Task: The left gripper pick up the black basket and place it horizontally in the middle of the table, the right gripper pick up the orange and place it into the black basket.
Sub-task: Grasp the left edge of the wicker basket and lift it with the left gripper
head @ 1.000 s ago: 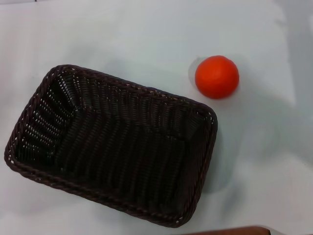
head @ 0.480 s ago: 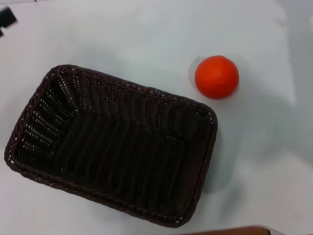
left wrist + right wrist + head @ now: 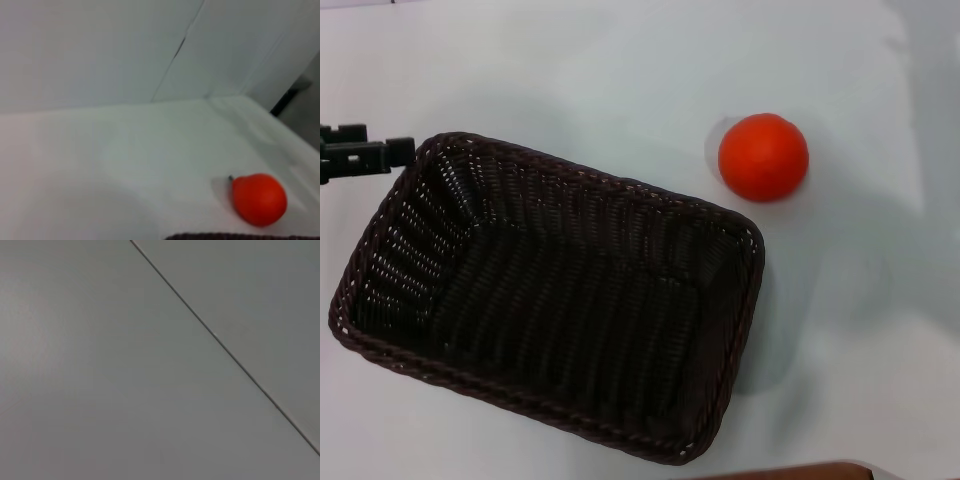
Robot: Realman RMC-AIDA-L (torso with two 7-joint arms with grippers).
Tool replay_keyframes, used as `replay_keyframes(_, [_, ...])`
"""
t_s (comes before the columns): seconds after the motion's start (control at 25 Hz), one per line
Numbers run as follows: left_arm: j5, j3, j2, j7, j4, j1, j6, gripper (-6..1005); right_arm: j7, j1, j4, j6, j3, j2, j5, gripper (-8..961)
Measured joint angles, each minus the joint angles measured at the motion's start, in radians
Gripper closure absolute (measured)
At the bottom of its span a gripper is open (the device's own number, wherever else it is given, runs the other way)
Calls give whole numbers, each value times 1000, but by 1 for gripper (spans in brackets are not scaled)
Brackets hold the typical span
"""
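Observation:
The black basket point(image 3: 590, 182) lies tilted on the table point(image 3: 620, 70), on the left and middle, and it is empty. Its rim also shows in the left wrist view point(image 3: 240, 236). The orange point(image 3: 763, 157) sits on the table just beyond the basket's far right corner, apart from it; it also shows in the left wrist view point(image 3: 259, 198). My left gripper point(image 3: 365, 155) reaches in from the left edge, right beside the basket's far left corner. My right gripper is out of view; its wrist view shows only a plain grey surface with a thin seam point(image 3: 220, 342).
A brown edge point(image 3: 790, 470) shows at the bottom of the head view. White walls point(image 3: 100, 50) stand behind the table. Bare tabletop lies to the right of the orange and along the far side.
My left gripper has come into view from the upper left and moved down to the basket's far left corner. The basket and the orange have not moved.

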Motion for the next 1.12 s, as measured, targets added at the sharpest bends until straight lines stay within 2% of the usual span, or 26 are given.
replay_keyframes(0.16, [110, 80, -5, -128, 55, -15, -14, 124, 0, 1, 0, 0, 2, 0, 0, 300])
replay_keyframes(0.36, [205, 146, -9, -205, 77, -35, -43, 127, 4, 1, 0, 1, 2, 0, 0, 303])
replay_keyframes(0.72, [287, 208, -10, -241, 83, -49, -59, 173, 15, 0, 3, 0, 2, 0, 0, 308])
replay_keyframes(1.12, [386, 322, -13, -266, 72, -60, -59, 224, 15, 1, 4, 0, 3, 0, 0, 314])
